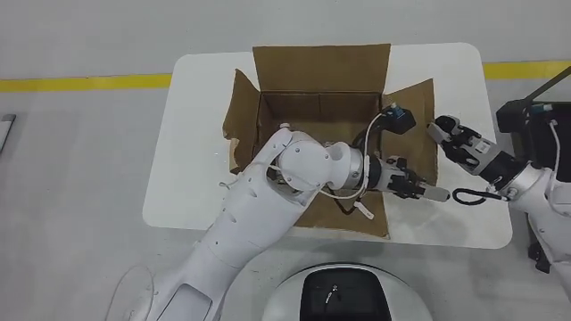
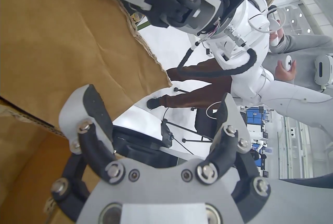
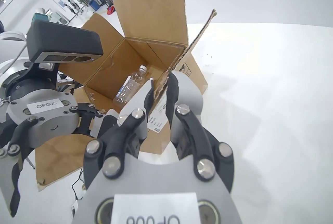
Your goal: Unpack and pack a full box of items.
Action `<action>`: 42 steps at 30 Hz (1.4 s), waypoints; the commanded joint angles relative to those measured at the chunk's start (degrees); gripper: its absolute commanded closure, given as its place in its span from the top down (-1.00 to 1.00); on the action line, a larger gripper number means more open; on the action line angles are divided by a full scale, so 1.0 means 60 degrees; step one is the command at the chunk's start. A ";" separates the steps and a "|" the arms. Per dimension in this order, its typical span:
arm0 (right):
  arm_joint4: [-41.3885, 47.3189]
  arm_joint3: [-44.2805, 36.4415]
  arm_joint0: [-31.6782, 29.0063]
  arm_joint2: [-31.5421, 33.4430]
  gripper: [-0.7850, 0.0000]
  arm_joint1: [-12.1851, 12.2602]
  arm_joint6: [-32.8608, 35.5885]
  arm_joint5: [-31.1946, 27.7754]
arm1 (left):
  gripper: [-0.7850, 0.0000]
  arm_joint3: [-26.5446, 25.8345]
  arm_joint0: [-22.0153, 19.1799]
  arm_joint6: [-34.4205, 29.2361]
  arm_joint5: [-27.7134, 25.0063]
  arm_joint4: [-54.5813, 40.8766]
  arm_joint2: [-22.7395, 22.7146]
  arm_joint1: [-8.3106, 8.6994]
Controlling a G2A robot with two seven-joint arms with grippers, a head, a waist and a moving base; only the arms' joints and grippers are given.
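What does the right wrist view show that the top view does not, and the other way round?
Right wrist view: a clear bottle lies inside the box, and the right gripper is shut on the edge of a flap. Top view: the full outline of the white table, with the box standing near its middle. Both: the open cardboard box and the left gripper beside it.

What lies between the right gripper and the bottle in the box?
The right wrist view shows the box's side flap, its edge pinched in the right gripper; nothing else stands before the bottle lying inside.
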 commanded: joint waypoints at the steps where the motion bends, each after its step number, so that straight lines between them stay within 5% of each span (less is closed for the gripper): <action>1: -0.0022 0.0103 -0.0010 -0.0056 -1.00 -0.0012 -0.0065 -0.0004 | 1.00 -0.0077 0.0008 0.0156 0.0028 0.0043 -0.0205 0.0038; 10: -0.0099 0.0290 -0.0292 -0.0022 -1.00 -0.0040 -0.0259 -0.0134 | 1.00 -0.1221 0.0408 0.0095 0.0424 0.1999 -0.1590 0.0546; 15: -0.0104 0.0312 -0.0311 -0.0007 -0.95 -0.0051 -0.0255 -0.0119 | 1.00 -0.1635 0.0592 -0.0381 0.0843 0.5182 -0.1720 0.0865; 16: -0.0135 0.0297 -0.0303 0.0007 -0.40 -0.0051 -0.0251 -0.0126 | 1.00 -0.1664 0.0623 -0.0507 0.0901 0.5836 -0.1629 0.0908; 18: -0.0309 0.0206 -0.0296 0.0109 -0.06 -0.0048 -0.0324 -0.0101 | 1.00 -0.1774 0.0700 -0.0592 0.0975 0.6578 -0.1531 0.0956; 22: -0.0961 -0.0215 -0.0506 0.0513 1.00 -0.0029 -0.0570 -0.0008 | 1.00 -0.1847 0.0758 -0.0644 0.0962 0.7178 -0.1432 0.0990; 26: -0.2427 -0.1094 -0.0985 0.1287 1.00 -0.0003 -0.1100 0.0252 | 1.00 -0.1847 0.0758 -0.0644 0.0962 0.7178 -0.1432 0.0990; 27: -0.2824 -0.1337 -0.1167 0.1484 0.85 -0.0003 -0.1250 0.0342 | 1.00 -0.1847 0.0758 -0.0644 0.0962 0.7178 -0.1432 0.0990; 28: -0.3228 -0.1584 -0.1350 0.1688 0.50 -0.0003 -0.1392 0.0435 | 1.00 -0.1847 0.0758 -0.0644 0.0962 0.7178 -0.1432 0.0990; 29: -0.3618 -0.1856 -0.1526 0.1894 -0.45 -0.0007 -0.1571 0.0500 | 1.00 -0.1847 0.0758 -0.0644 0.0962 0.7178 -0.1432 0.0990; 30: -0.4009 -0.2094 -0.1722 0.2087 -1.00 -0.0013 -0.1743 0.0547 | 1.00 -0.1847 0.0758 -0.0644 0.0962 0.7178 -0.1432 0.0990; 36: -0.5585 -0.2975 -0.2747 0.2939 -1.00 -0.0071 -0.2551 0.0456 | 1.00 -0.1722 0.0939 -0.0477 0.1003 0.7338 -0.1481 0.1016; 42: -0.5760 -0.3203 -0.3185 0.3089 -1.00 -0.0120 -0.2302 0.0382 | 1.00 -0.1423 0.0945 -0.1185 0.1990 0.8002 -0.1656 0.1050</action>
